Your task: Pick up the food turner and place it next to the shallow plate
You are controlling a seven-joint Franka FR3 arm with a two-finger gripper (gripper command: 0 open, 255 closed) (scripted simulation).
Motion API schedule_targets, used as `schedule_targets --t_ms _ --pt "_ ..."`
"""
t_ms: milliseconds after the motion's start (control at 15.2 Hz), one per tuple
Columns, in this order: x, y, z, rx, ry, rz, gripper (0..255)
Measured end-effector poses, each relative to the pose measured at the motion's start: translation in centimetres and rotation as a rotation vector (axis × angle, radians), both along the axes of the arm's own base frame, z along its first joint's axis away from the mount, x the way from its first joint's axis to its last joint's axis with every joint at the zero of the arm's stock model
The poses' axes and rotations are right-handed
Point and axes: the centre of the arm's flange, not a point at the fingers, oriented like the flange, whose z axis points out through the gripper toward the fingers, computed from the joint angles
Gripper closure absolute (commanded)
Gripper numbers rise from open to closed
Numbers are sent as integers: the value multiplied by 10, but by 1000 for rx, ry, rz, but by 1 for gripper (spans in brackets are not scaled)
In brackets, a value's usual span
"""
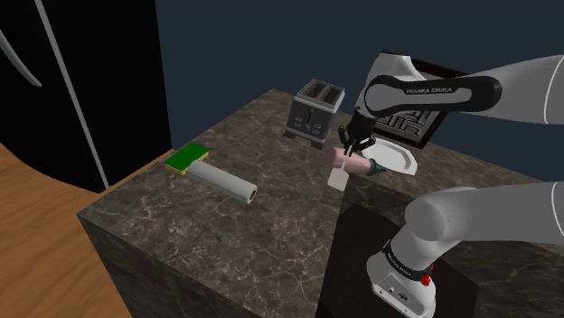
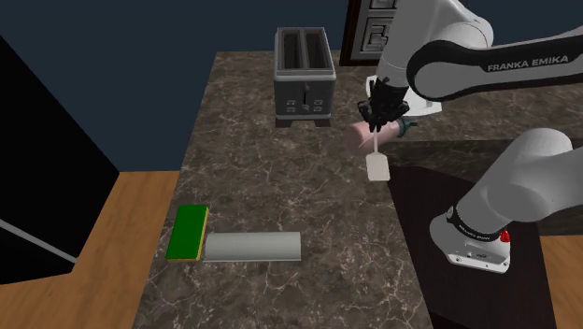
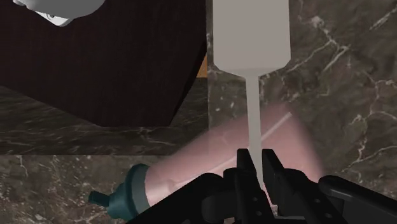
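Black gripper clamped narrowly on the pale food turner's thin shaft, blade jutting beyond its fingertips, held just beside the white shallow plate, pink bottle beside that plate too

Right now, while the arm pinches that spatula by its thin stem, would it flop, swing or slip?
Probably stiff: the food turner runs straight out from the gripper with no visible sag. It looks light, being a thin flat blade on a slim stem. It is clasped only by that narrow stem, so it might pivot or slip if bumped.
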Motion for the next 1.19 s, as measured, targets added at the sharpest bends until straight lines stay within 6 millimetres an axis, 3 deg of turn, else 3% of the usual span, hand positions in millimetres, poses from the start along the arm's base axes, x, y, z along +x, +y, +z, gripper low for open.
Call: schedule_targets --t_ms 1188 --pt "-150 -186 0 2 0 -1 255"
